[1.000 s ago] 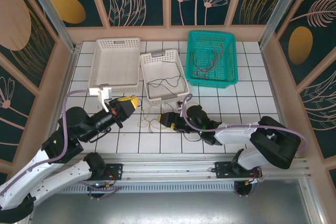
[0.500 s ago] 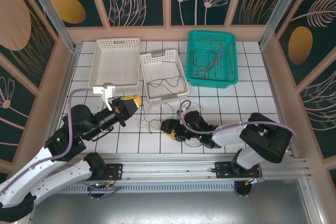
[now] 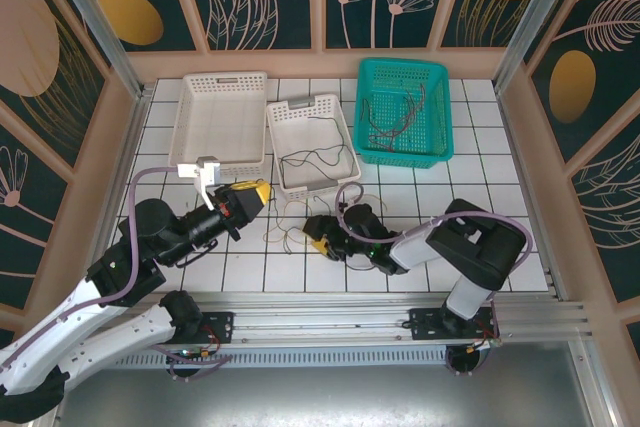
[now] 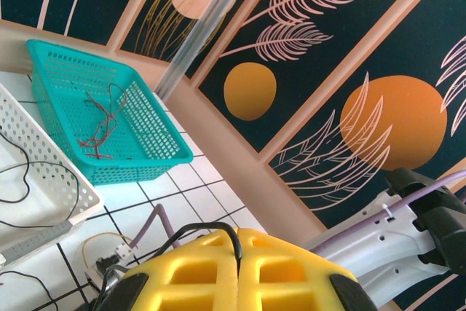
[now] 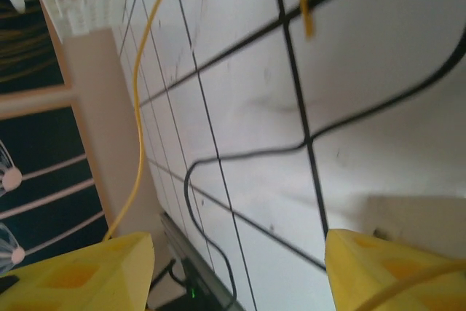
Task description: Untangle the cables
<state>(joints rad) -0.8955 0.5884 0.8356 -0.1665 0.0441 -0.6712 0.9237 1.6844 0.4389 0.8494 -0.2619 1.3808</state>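
Moving low over tiled table (image 3: 450,207), right gripper (image 3: 318,244) = nearer arm, jaws apart, empty. Left gripper (image 3: 252,191) pinched shut on black cable (image 4: 234,232). Cable tangle (image 3: 288,235) just ahead of right's tips; yellow cable (image 5: 138,143) runs fore-aft, black strand (image 5: 240,156) crosses gap btwn fingers.

The wide white basket (image 3: 222,78), the narrower white basket (image 3: 310,104) and the teal basket (image 3: 402,64) block the counter's (image 3: 480,197) far side, loose cables (image 3: 283,237) litter the middle tiles between the left tool (image 3: 257,188) and right tool (image 3: 314,239), and the right-hand tiles lie open
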